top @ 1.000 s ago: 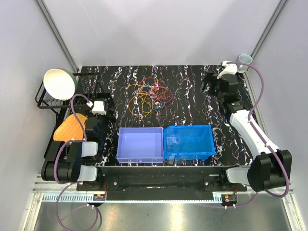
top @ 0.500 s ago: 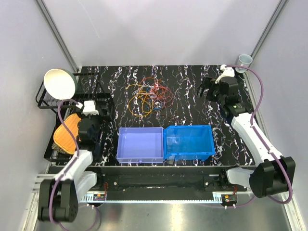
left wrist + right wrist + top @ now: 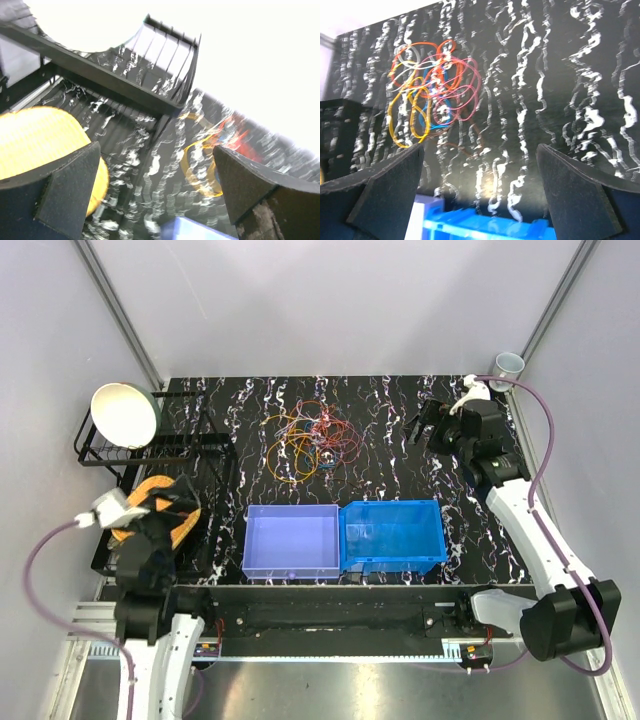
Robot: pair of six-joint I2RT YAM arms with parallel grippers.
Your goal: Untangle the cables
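Note:
The cables (image 3: 312, 440) lie in one tangle of orange, yellow, red, blue and white loops on the black marbled table (image 3: 390, 430), behind the two bins. In the right wrist view the cables (image 3: 432, 95) sit at upper left, well ahead of my open right gripper (image 3: 480, 195). From above, the right gripper (image 3: 418, 427) hovers to the right of the tangle, apart from it. My left gripper (image 3: 172, 502) is open over the dish rack at the near left. Its own view is blurred, with the cables (image 3: 210, 150) far ahead of the empty left gripper (image 3: 160, 190).
A black dish rack (image 3: 190, 445) on the left holds a white bowl (image 3: 125, 415) and an orange ribbed object (image 3: 40, 140). A purple bin (image 3: 292, 540) and a blue bin (image 3: 393, 533) stand side by side at the near edge. A cup (image 3: 509, 364) sits at the back right corner.
My left arm has swung out and back toward the near left, carrying its gripper from beside the rack to over the orange object. The right gripper has shifted slightly left toward the tangle.

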